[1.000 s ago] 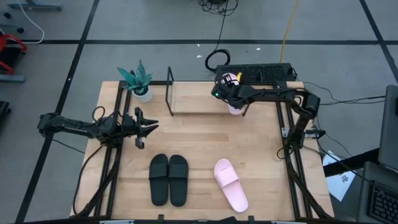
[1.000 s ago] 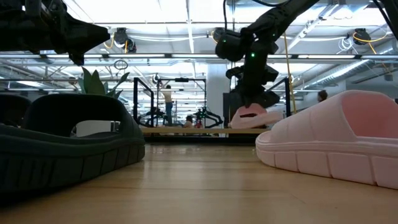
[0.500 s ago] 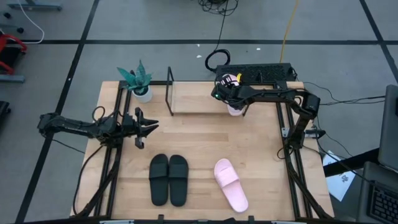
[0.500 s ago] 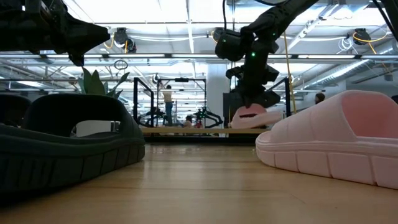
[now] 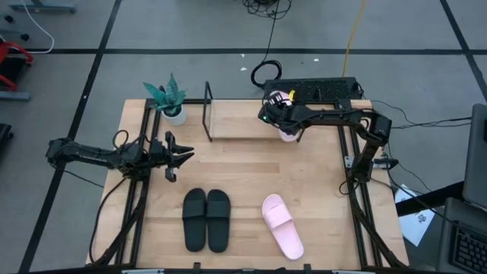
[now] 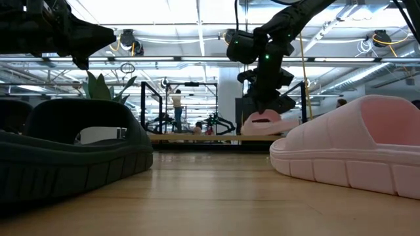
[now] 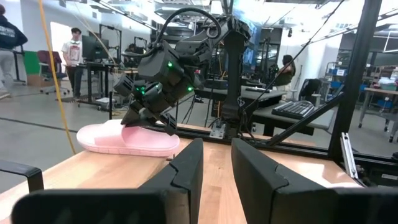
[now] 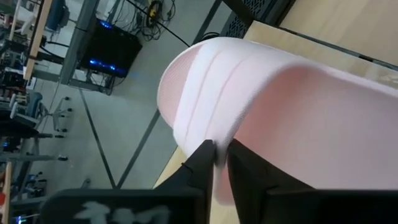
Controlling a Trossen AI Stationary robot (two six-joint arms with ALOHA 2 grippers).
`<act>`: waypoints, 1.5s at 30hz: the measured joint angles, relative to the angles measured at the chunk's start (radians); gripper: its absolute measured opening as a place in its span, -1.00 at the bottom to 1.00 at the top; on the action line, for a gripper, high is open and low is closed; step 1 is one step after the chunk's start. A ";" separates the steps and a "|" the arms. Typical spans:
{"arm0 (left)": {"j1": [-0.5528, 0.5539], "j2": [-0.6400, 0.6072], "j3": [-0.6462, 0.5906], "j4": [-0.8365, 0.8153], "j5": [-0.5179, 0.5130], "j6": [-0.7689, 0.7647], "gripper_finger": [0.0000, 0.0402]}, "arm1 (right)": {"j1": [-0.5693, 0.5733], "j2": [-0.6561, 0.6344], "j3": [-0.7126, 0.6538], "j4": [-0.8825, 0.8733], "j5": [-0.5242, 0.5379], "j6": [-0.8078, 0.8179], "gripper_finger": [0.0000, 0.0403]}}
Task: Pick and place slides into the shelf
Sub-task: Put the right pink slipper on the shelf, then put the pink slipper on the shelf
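Observation:
One pink slide [image 5: 287, 131] lies at the right end of the shelf [image 5: 232, 122], its sole on the light board, as the left wrist view shows [image 7: 127, 140]. My right gripper [image 5: 275, 114] is shut on its strap. The other pink slide [image 5: 282, 226] and the black pair [image 5: 205, 219] lie flat on the table near its front edge. My left gripper [image 5: 183, 156] hovers open over the table's left part, touching nothing. My right gripper pinches the edge of the pink slide's wide strap [image 8: 214, 134] between its two fingers, one on the strap's outer face and one on its inner face. It comes slanting down from the table's right side. The slide's sole [image 7: 124, 149] sits level on the shelf board.
A potted plant [image 5: 169, 103] stands on the table beside the shelf's left end. A black perforated box lies just beyond the table's far edge, behind my right arm. Black frame rails [image 5: 358, 198] run along both sides of the table.

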 joint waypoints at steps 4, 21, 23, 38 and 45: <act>0.000 0.000 0.000 0.000 0.000 0.000 -0.56 | 0.000 0.000 0.000 0.001 -0.016 -0.008 -0.68; 0.000 0.000 0.000 0.000 0.001 0.001 -0.56 | 0.016 0.000 0.000 0.020 -0.015 0.010 -0.57; 0.000 0.000 0.000 0.000 0.001 0.001 -0.56 | 0.022 0.000 0.000 0.031 -0.013 0.010 -0.57; 0.000 0.000 0.000 -0.001 0.040 0.002 -0.56 | 0.117 -0.085 0.000 0.132 0.035 -0.218 -0.57; 0.000 0.000 0.000 -0.049 0.046 0.002 -0.56 | 0.305 -0.263 0.000 0.190 -0.173 -0.639 -0.57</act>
